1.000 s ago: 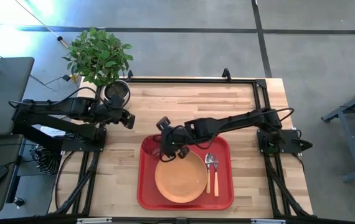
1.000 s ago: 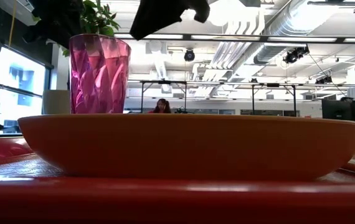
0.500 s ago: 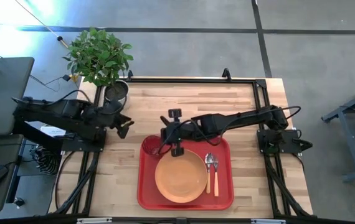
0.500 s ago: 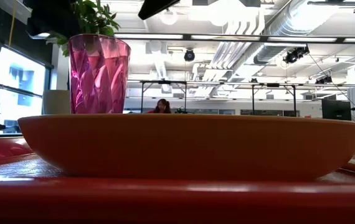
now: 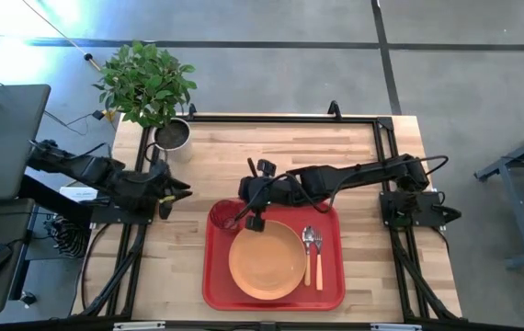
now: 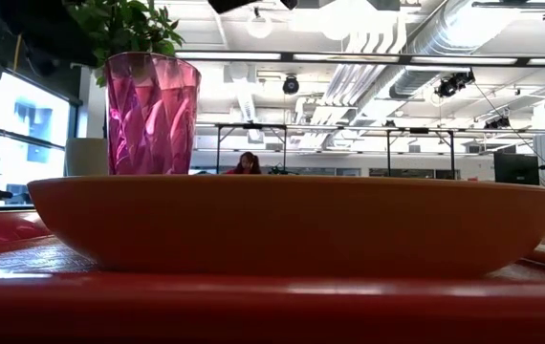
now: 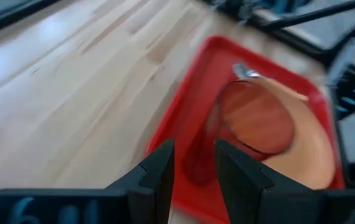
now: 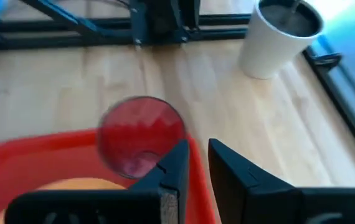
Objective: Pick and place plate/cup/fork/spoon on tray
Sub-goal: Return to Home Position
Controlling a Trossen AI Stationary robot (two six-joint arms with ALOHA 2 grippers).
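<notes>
Hovering beside cup [image 5: 227, 219] — right fingers [image 8: 176, 163] slightly parted, empty; left fingers [image 7: 159, 171] same.

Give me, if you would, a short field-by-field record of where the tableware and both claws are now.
tray: on table, near edge
plate: middle of tray
cup: upright, tray's far left corner, held by neither claw
fork: on tray, right of plate
spoon: on tray, beside fork
right claw: open, empty, above tray's far edge beside cup
left claw: open, empty, near table's left edge, off tray
plant pot: table's far left corner
</notes>
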